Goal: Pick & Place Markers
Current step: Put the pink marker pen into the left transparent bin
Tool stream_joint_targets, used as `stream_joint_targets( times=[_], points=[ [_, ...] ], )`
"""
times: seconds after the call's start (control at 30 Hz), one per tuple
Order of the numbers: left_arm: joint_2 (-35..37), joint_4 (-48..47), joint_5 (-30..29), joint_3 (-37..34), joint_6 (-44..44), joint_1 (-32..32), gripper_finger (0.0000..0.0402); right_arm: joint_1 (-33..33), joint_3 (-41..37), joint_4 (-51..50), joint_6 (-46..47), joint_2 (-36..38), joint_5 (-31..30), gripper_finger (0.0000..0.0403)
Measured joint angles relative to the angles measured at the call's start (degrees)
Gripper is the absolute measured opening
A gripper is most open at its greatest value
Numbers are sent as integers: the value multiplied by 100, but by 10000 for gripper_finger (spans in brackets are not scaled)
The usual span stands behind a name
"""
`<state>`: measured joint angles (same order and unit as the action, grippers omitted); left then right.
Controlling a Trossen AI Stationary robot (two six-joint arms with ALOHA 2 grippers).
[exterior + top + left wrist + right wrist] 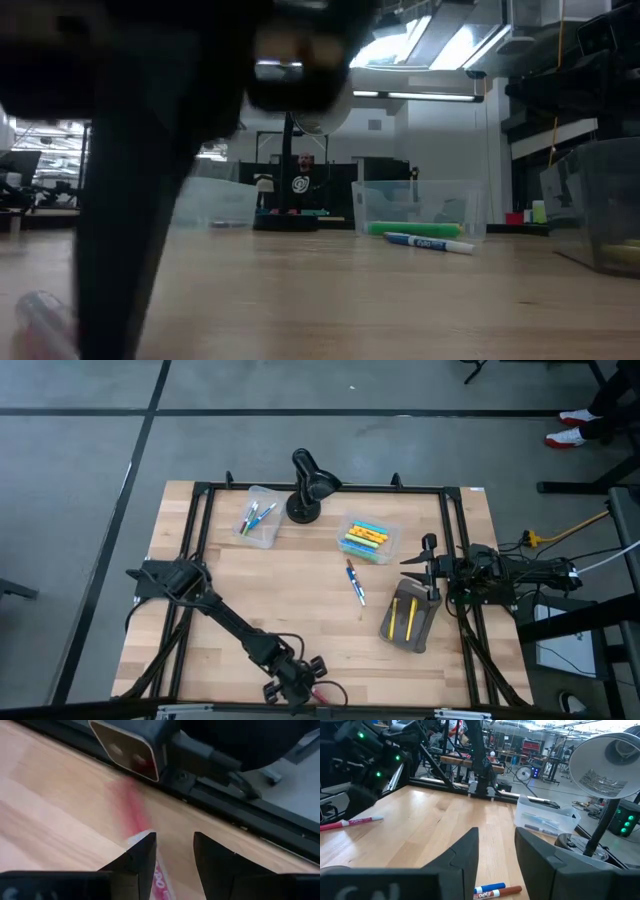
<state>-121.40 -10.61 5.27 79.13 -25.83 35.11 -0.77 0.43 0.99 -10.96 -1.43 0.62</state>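
At the near edge of the wooden table (300, 590), the left gripper (300, 685) was low over the boards, fingers (142, 862) parted by a narrow gap, with a red marker (322, 695) lying on the table at the fingertips; the wrist view showed the marker's red-printed barrel passing beside one finger, but whether it was gripped or only touched could not be told. Farther in, toward the right side, a grey see-through bin stood with two yellow markers (400, 618) in it. Just left of the grey bin, a blue marker (359, 592) and a red-brown marker (351, 569) lay end to end on the bare wood, apart from everything else. The right gripper (420, 563) hung above the table just beyond the grey bin, fingers (465, 855) parted by a narrow gap and holding nothing, pointed across the table toward the left. Beyond it, a clear bin (369, 539) held a pile of yellow, green, blue and orange markers. At the far edge stood a black desk lamp (308, 488), and just left of it a second clear bin (259, 516) with a few blue and green markers inside.
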Motion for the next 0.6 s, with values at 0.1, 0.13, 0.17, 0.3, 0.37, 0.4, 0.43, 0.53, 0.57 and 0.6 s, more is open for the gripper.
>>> stream_joint_targets(
  times=[0.1, 0.13, 0.17, 0.3, 0.37, 0.4, 0.43, 0.53, 0.57, 0.6],
  points=[
    [-129, 89, 384, 2, 65, -120, 127, 1, 0, 0, 0, 0, -1, 126],
    [-151, 101, 500, 4, 132, -155, 127, 1, 0, 0, 0, 0, -1, 126],
    [-164, 102, 571, 8, 177, -181, 127, 0, 0, 0, 0, 0, -2, 126],
    [-177, 93, 677, 9, 275, -236, 124, -1, 0, 0, 0, 0, -2, 126],
    [-177, 85, 634, 9, 269, -232, 118, 0, 0, 0, 0, 0, 0, 126],
    [-177, 81, 626, 9, 269, -230, 114, -1, 0, 0, 0, 0, 0, 126],
    [-177, 77, 628, 9, 269, -226, 109, -1, 0, 0, 0, 0, -1, 126],
    [-177, 68, 613, 9, 261, -216, 95, 1, 0, 0, 0, 0, 0, 126],
    [-177, 67, 612, 9, 260, -215, 91, -1, 0, 0, 0, 0, 0, 126],
    [-177, 67, 602, 9, 261, -211, 87, -1, 0, 0, 0, 0, -1, 126]
  ],
)
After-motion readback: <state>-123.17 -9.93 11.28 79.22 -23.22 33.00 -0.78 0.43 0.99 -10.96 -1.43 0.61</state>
